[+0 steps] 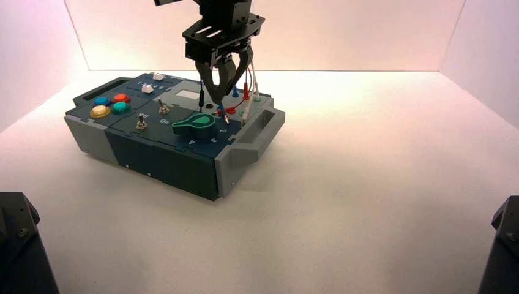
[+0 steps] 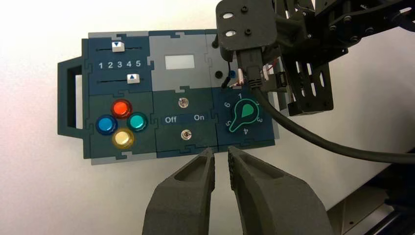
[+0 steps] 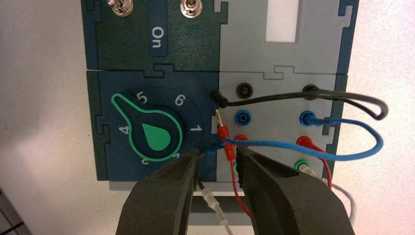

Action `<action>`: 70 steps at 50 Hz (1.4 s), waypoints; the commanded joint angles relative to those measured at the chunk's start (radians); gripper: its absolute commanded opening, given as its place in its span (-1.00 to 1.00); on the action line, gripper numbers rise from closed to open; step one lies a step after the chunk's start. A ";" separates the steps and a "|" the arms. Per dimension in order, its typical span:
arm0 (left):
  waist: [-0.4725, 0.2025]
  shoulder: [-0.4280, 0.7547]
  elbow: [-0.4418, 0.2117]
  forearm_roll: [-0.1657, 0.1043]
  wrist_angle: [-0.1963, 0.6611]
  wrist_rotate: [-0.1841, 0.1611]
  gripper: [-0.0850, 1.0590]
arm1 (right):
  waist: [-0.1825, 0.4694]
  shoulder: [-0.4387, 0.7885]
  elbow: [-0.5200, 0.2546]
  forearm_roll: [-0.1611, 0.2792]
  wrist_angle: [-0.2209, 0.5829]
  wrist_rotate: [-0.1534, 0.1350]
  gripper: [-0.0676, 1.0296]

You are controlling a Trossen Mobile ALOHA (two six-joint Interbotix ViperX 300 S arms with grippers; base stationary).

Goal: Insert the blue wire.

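Blue wire [image 3: 302, 155]: at the far right of the box [image 1: 165, 159]; one plug [image 3: 315, 120] seated in the far blue socket, the other free, beside the green knob [image 3: 151, 129].
Long axis: free blue plug [image 3: 213, 147] slanting, metal tip toward the near side and slightly right; the wire loops back to the far socket.
Right end effector [image 1: 221, 101]: above the knob and sockets, open, fingers apart at the free blue plug.
Left end effector [image 2: 221, 151]: outside the high view, open, a narrow gap between its fingers; its wrist view looks onto the box.
Leads: four (blue, black [image 3: 293, 95], red [image 3: 234, 181], white [image 3: 215, 205]), each with one plug seated and one free.
Near sockets: four, black, blue [image 3: 243, 117], red and green; the blue one unfilled.
Controls: four round buttons [image 2: 121, 123], two sliders [image 2: 126, 62], two switches [image 2: 185, 119], one knob.
Edges: near edge of box slanting, its right end nearest; grey handle [image 1: 260, 138] on the right.
Open room: bare counter [image 1: 379, 177] broad at right, also before the near edge.
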 commanded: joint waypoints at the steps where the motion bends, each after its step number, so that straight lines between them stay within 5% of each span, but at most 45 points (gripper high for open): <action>1: 0.029 0.014 -0.032 -0.006 -0.005 0.006 -0.55 | 0.000 -0.015 -0.029 -0.005 -0.002 0.000 -0.10; 11: 0.087 0.037 -0.038 -0.034 -0.005 0.021 -0.63 | 0.000 -0.003 -0.040 -0.025 0.000 0.000 -0.10; 22: 0.164 0.087 -0.041 -0.195 0.012 0.107 -0.64 | 0.002 0.014 -0.054 -0.026 0.006 0.000 -0.10; 26: 0.190 0.104 -0.044 -0.224 0.014 0.124 -0.64 | 0.000 0.017 -0.057 -0.026 0.006 0.000 -0.10; 70: 0.249 0.149 -0.066 -0.222 0.014 0.141 -0.62 | -0.020 0.051 -0.080 -0.037 0.041 0.000 -0.27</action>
